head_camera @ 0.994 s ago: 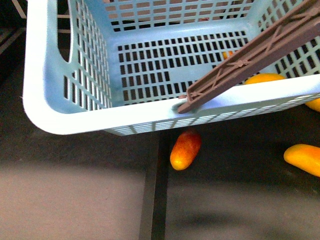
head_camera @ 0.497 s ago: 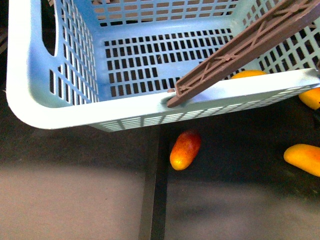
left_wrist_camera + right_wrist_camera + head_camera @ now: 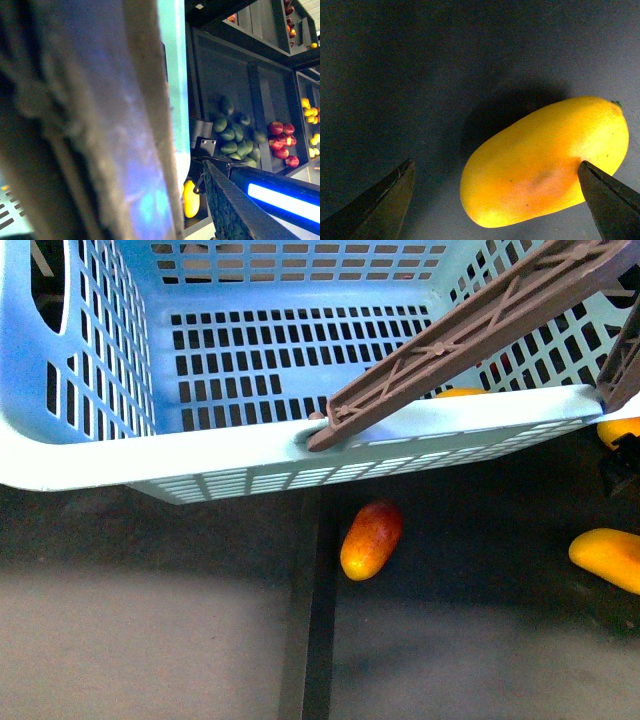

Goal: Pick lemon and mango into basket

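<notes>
Mango [image 3: 540,165]: smooth, oval, plain yellow-orange; laid on a dark matte surface.
Right gripper [image 3: 495,167]: spread wide, with dark wedge-shaped tips set either side of the mango; nothing is gripped.
Left gripper [image 3: 212,200]: seen only as a grainy dark finger beside a blurred brown bar; open or closed cannot be told.
Basket [image 3: 250,452]: mint-teal plastic, slotted walls and floor, crossed by a ribbed brown handle [image 3: 470,335].
Blushed mango [image 3: 371,540]: glossy red-yellow, outside the basket near its rim.

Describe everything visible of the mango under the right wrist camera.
The mango is an elongated, plain yellow-orange fruit with smooth, glossy skin, a faint darker blotch on its side and a small dark stem nub at one end. It lies on its side on a dark surface, casting a shadow. It sits between the open fingers of the right gripper, closer to one, whose tip overlaps its edge; contact cannot be confirmed.
</notes>
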